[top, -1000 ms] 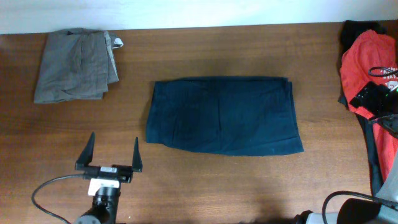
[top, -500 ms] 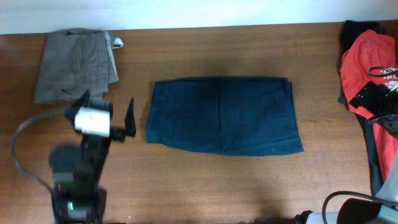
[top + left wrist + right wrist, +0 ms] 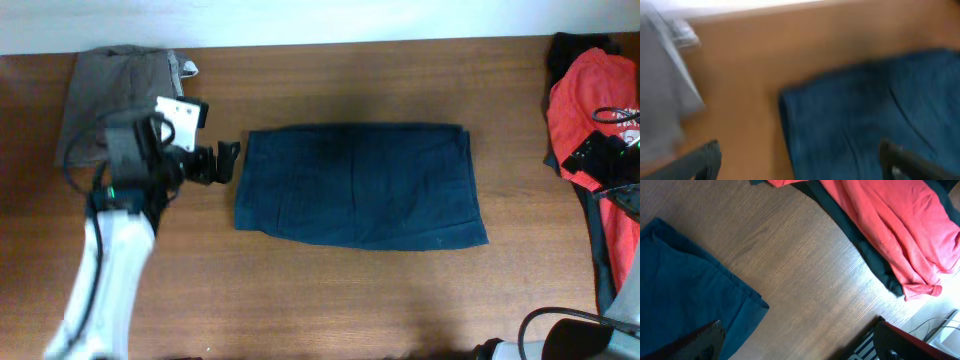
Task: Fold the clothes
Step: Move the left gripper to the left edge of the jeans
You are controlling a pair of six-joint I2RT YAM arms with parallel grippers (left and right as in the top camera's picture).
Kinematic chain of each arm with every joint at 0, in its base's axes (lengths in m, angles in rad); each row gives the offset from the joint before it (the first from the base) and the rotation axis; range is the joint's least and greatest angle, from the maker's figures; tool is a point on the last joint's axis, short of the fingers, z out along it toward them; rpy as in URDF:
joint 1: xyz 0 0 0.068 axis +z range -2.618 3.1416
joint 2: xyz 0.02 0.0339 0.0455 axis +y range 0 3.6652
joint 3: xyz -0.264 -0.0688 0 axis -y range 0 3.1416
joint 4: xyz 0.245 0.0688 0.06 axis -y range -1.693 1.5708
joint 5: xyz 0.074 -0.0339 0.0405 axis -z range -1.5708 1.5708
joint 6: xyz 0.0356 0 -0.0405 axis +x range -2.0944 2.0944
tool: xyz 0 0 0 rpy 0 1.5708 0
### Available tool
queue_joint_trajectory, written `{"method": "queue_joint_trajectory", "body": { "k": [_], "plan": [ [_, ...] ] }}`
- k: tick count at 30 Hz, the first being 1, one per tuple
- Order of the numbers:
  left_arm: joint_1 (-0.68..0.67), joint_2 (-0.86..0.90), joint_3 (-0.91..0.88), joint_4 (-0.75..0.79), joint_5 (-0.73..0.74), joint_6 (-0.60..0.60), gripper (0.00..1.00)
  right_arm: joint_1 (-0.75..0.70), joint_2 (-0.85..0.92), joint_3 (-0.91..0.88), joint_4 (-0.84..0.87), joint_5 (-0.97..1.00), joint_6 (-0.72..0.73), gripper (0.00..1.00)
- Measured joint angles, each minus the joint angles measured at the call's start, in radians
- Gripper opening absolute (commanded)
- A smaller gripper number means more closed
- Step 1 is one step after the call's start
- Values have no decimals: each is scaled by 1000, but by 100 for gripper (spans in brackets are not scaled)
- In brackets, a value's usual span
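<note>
The left gripper [image 3: 218, 160], spread wide, is hovering at the left edge of the navy garment [image 3: 360, 185] lying flat on the worktop [image 3: 400, 300], the right gripper [image 3: 797, 330] is idling open too, and a shallow pinch is risking lifting only the top layer, skewing the fold.

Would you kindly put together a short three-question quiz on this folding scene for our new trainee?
1. True or false: the navy garment lies flat as a neat rectangle on the table.
2. The left gripper is between the navy garment and which other item? A) the grey garment B) a yellow towel C) a striped sock
3. Fill in: in its wrist view, the right gripper has its jaws ____.
Key: 1 true; 2 A; 3 open.
</note>
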Motion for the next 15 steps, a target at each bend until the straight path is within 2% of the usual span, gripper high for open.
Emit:
{"method": "queue_joint_trajectory", "body": {
  "k": [4, 15],
  "plan": [
    [19, 160, 121, -72, 37, 0, 99, 0, 0, 0, 0, 1, 0, 99],
    [76, 355, 131, -114, 241, 0, 99, 0, 0, 0, 0, 1, 0, 99]
  ]
}}
